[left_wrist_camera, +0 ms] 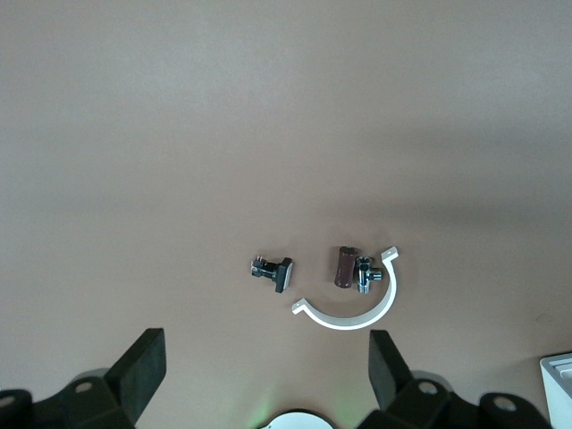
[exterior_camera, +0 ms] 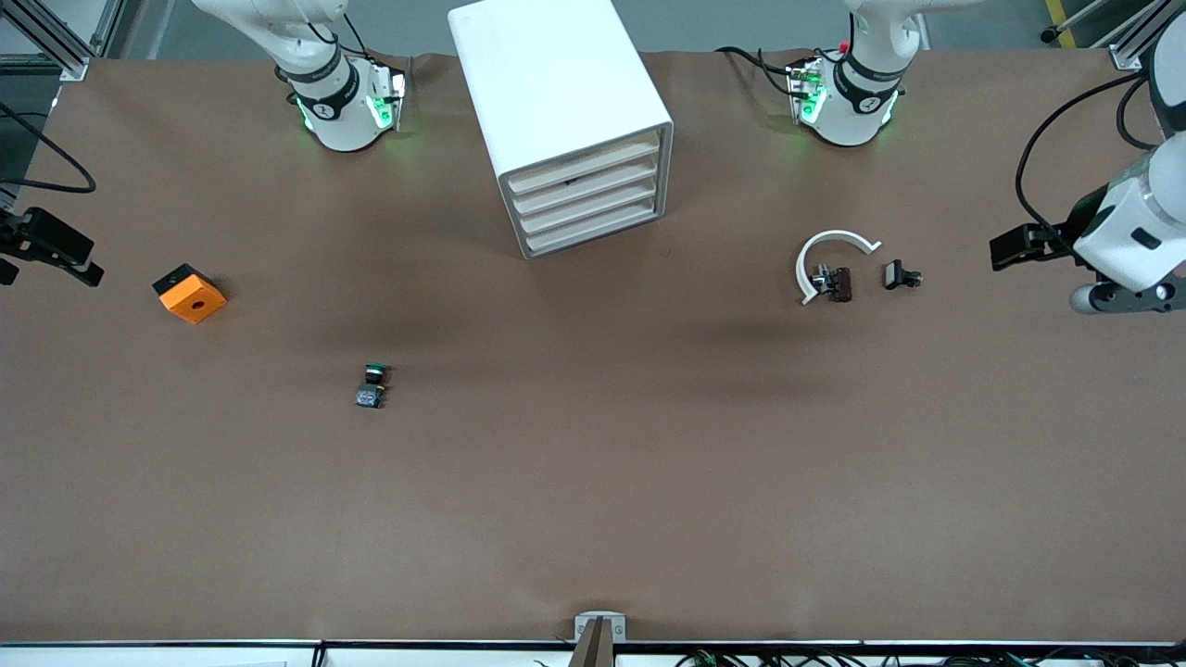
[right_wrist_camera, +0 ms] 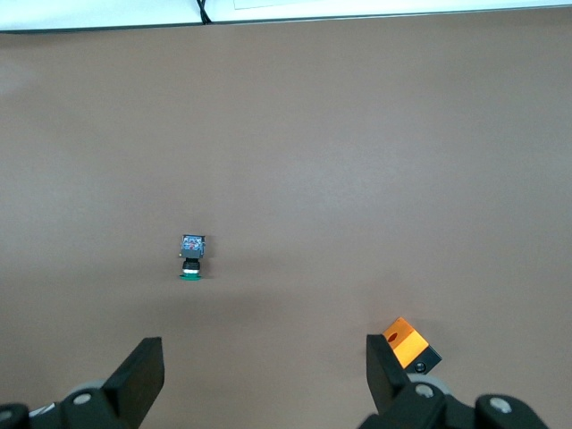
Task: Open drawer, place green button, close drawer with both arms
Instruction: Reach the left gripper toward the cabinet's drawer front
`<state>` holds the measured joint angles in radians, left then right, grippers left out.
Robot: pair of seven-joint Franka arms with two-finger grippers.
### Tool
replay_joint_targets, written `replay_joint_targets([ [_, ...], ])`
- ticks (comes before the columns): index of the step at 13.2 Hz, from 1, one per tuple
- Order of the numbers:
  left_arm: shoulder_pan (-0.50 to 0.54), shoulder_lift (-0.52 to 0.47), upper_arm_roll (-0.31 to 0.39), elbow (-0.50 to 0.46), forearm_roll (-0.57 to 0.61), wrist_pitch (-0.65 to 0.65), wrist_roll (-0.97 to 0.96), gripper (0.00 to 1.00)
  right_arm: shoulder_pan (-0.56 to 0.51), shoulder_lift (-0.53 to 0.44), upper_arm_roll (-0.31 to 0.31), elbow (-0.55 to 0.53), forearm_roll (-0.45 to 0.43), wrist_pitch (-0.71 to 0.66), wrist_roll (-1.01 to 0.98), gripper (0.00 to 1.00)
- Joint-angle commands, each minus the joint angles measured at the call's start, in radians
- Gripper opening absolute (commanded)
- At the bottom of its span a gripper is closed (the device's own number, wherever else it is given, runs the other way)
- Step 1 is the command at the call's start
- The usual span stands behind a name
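The white cabinet [exterior_camera: 565, 111] stands between the two arm bases, and its four cream-white drawers [exterior_camera: 586, 199] are all shut. The button [exterior_camera: 372, 384], with its green cap, black body and bluish base, lies on the brown table nearer the front camera, toward the right arm's end. It also shows in the right wrist view [right_wrist_camera: 190, 257]. My right gripper [right_wrist_camera: 265, 371] is open and empty, high above the table near the button. My left gripper [left_wrist_camera: 266, 366] is open and empty, high over the left arm's end of the table.
An orange cube with a hole [exterior_camera: 190, 294] lies toward the right arm's end. A white curved piece [exterior_camera: 827, 257] around a brown part, and a small black clip [exterior_camera: 901, 275] beside it, lie toward the left arm's end.
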<state>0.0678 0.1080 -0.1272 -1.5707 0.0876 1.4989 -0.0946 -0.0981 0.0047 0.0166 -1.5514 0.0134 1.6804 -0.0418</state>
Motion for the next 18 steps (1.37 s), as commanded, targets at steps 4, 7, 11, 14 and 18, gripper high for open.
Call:
replay_joint_targets([
  [4, -0.011, 0.076, -0.014, 0.044, 0.015, -0.022, -0.287, 1.0, -0.011, 0.0, 0.009, 0.016, -0.01, -0.013, 0.006, 1.0],
  [7, -0.067, 0.13, -0.014, 0.044, 0.018, -0.022, -0.448, 1.0, -0.009, 0.001, 0.009, 0.016, -0.01, -0.013, 0.006, 1.0],
  [11, -0.111, 0.211, -0.015, 0.046, 0.015, -0.022, -0.712, 1.0, -0.009, 0.001, 0.009, 0.016, -0.01, -0.013, 0.006, 1.0],
  [14, -0.152, 0.286, -0.014, 0.046, 0.015, -0.052, -0.94, 1.0, -0.011, 0.004, 0.009, 0.016, -0.01, -0.013, 0.006, 1.0],
  [18, -0.204, 0.38, -0.015, 0.046, 0.006, -0.074, -1.337, 1.0, -0.008, 0.012, 0.009, 0.016, -0.01, -0.011, 0.006, 1.0],
])
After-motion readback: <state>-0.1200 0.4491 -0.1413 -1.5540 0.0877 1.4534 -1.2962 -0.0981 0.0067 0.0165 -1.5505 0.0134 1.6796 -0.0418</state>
